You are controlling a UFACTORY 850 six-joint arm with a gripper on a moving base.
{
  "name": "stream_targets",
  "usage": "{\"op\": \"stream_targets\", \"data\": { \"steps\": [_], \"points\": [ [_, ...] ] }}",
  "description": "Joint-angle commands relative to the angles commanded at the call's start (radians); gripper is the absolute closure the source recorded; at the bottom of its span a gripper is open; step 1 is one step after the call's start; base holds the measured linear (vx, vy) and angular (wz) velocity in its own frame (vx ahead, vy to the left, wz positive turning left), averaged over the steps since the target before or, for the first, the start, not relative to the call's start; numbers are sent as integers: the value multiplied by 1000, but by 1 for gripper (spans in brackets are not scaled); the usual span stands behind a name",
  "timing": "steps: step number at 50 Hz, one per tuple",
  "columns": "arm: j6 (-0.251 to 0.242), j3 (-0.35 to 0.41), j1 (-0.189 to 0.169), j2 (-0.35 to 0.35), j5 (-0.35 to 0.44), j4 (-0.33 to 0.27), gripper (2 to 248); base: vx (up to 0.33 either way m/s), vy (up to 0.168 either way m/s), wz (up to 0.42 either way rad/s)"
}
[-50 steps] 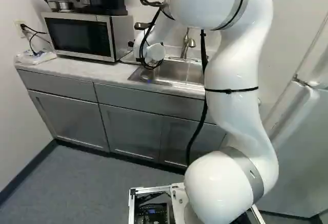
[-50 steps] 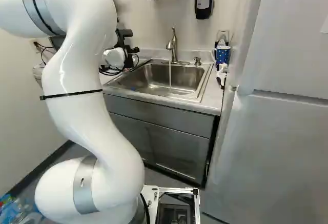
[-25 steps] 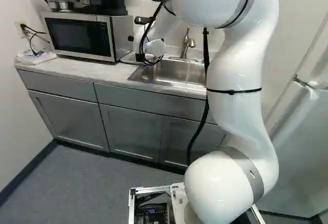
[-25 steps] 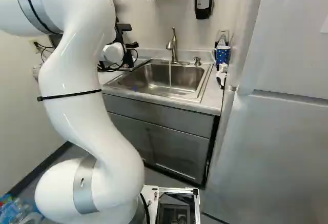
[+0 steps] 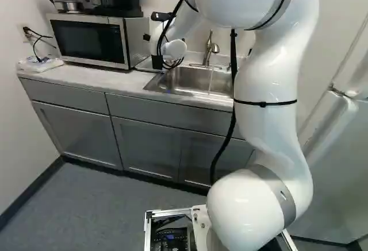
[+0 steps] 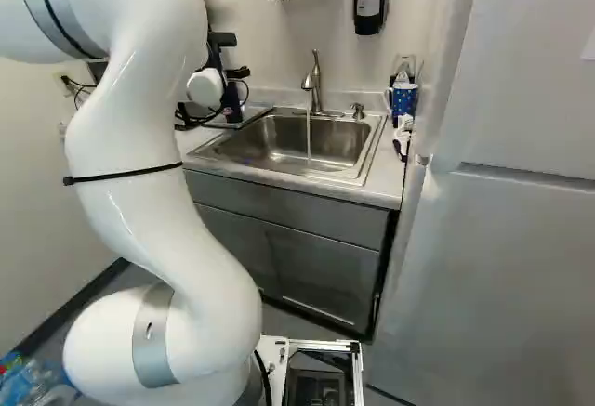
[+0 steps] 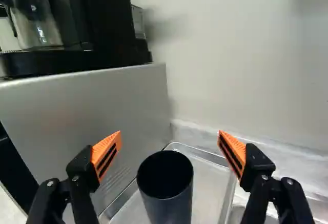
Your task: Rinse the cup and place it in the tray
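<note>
Your jaws are spread wide, with the dark, cylindrical cup between them and apart from their orange pads. You have the cup upright in the shiny metal tray, just beside the silver-and-black microwave. Right of that, water runs from the metal faucet at the far side of the stainless-steel sink.

Cup: dark, upright, open-topped, in tray | tray: silvery, rimmed

Arm leaned further back, white wrist joint slightly higher
</note>
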Motion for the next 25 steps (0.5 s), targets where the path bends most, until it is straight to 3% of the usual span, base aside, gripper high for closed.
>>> {"op": "stream_targets", "data": {
  "steps": [25],
  "points": [
    [0, 7, -39, 50, 0, 0, 3, 0, 0, 0]
  ]
}}
